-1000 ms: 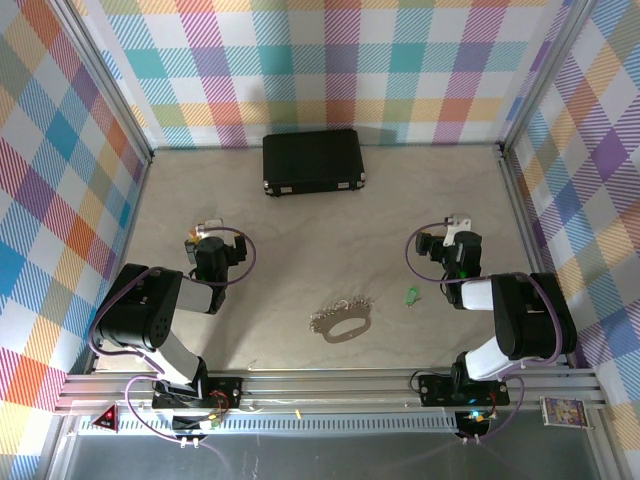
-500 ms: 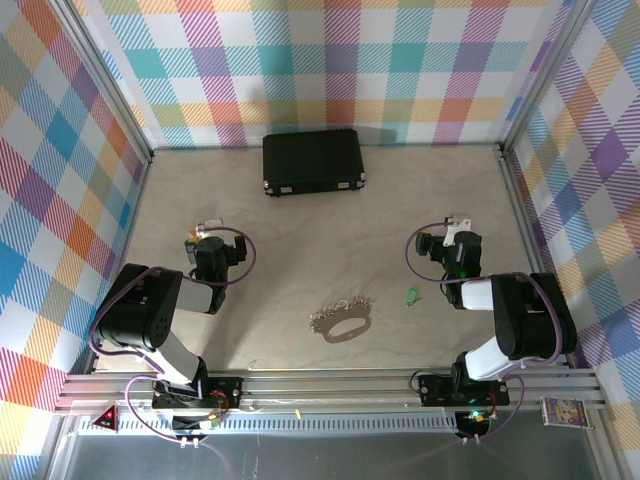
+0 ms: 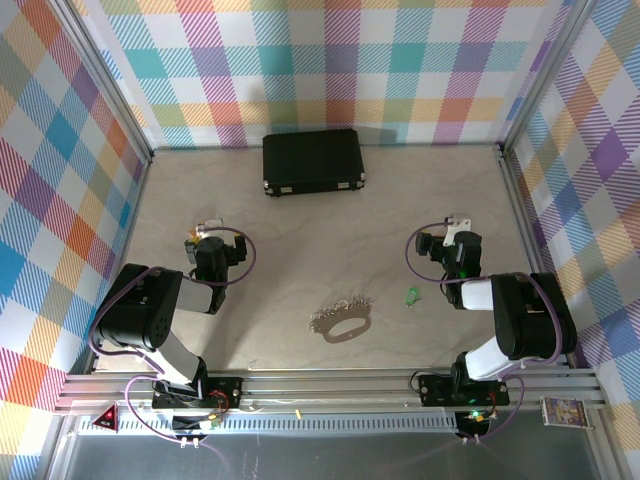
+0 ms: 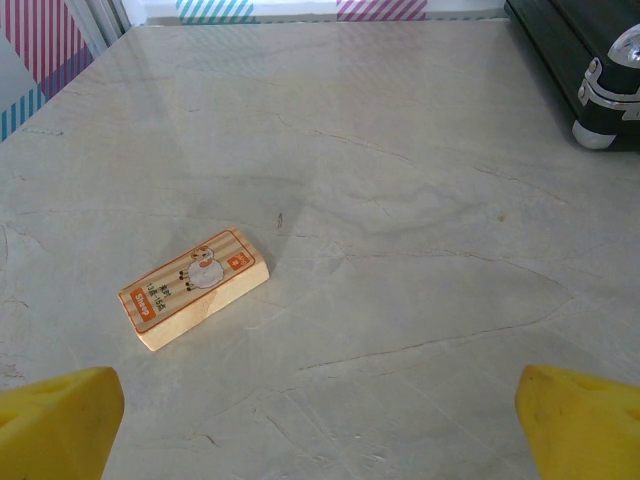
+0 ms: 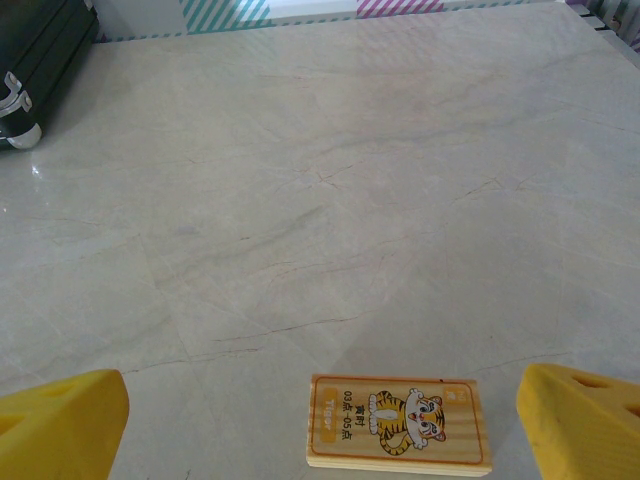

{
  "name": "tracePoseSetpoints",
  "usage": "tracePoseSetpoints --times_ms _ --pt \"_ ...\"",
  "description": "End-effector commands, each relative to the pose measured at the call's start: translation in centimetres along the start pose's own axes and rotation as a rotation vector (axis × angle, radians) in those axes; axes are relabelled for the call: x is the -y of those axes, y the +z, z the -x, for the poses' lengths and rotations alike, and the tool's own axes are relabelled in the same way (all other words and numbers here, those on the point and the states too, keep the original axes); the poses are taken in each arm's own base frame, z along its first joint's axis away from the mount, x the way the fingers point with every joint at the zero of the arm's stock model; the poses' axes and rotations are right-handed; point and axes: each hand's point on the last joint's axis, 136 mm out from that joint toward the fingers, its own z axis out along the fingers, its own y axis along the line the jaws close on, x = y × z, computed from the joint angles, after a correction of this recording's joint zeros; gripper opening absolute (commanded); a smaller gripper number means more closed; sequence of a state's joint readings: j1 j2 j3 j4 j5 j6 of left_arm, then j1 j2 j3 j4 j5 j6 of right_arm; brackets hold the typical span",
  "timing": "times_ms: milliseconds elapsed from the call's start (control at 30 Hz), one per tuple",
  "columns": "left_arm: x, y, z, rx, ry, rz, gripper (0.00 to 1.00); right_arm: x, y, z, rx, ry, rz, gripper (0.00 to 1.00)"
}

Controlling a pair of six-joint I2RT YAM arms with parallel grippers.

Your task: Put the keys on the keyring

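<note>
From the overhead camera I could see the whole job laid out. The keyring (image 3: 341,321) lay flat on the table (image 3: 300,240), near the front edge and roughly midway between the two arms. A row of small silver pieces (image 3: 345,305) was bunched along its far side, too small for me to tell whether they were threaded on the loop or only touching it. The green key (image 3: 410,294) lay by itself on the table, off to the right of the keyring and apart from it, just in front of the right arm. A black case (image 3: 313,161) sat closed against the back wall.

The left gripper (image 3: 204,230) and the right gripper (image 3: 452,226) both pointed toward the back wall, each well clear of the keyring, and from that height I could not read their jaws.

The wrist cameras settled that. On the left wrist, the yellow fingertips (image 4: 55,420) sat at the two bottom corners with bare table between them, so the jaws stood wide apart and held nothing. Ahead of them lay a small wooden block (image 4: 195,285) with a cartoon animal printed on it, turned at an angle, and a corner of the black case showed at the upper right. On the right wrist, the fingertips (image 5: 60,420) were likewise spread to the corners, empty, with a wooden tiger block (image 5: 398,435) lying flat on the table between them, touching neither. A corner of the case showed at the upper left.
</note>
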State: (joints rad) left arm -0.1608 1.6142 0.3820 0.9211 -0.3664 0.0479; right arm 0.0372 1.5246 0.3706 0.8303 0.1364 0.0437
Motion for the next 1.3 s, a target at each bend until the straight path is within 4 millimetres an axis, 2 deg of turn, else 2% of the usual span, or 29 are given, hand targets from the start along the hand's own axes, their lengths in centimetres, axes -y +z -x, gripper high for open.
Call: tracePoseSetpoints --times_ms 0,133,333,533,600,700,800,900,1133,1267 --pt "-0.4 -0.4 1.3 0.050 -0.037 -0.002 1.00 -0.1 0.4 1.6 0.048 -0.002 0.014 0.99" --pt "-0.3 -0.5 1.4 0.054 -0.031 -0.013 1.00 -1.1 0.4 1.8 0.034 -0.030 0.071 0.99" --pt "-0.5 -1.3 2.5 0.055 -0.034 -0.012 1.00 -1.0 -0.4 2.9 0.038 -0.028 0.058 0.99" --pt "-1.0 -2.7 5.2 0.015 -0.054 0.009 1.00 -0.6 -1.4 4.0 0.001 -0.012 0.023 0.99" --pt "-0.7 -3.6 6.2 -0.008 -0.087 -0.008 1.00 -1.0 -2.3 4.6 0.000 -0.023 0.018 0.99" --pt "0.8 -5.0 8.0 -0.027 -0.106 -0.072 1.00 -2.2 -4.1 6.0 0.017 -0.024 0.008 0.99" --pt "1.5 -7.1 9.7 -0.036 -0.179 -0.100 1.00 -1.8 -6.2 6.7 -0.054 0.112 -0.053 0.99" --pt "3.2 -9.3 10.9 -0.078 -0.187 -0.182 1.00 -3.2 -8.1 6.2 -0.166 0.214 -0.007 0.99" --pt "3.1 -13.0 11.6 -0.250 -0.241 -0.216 1.00 -5.7 -11.4 5.3 -0.347 0.226 0.061 0.99" --pt "4.3 -15.0 10.9 -0.365 -0.227 -0.303 1.00 -6.7 -13.3 4.5 -0.440 0.222 0.095 0.99"
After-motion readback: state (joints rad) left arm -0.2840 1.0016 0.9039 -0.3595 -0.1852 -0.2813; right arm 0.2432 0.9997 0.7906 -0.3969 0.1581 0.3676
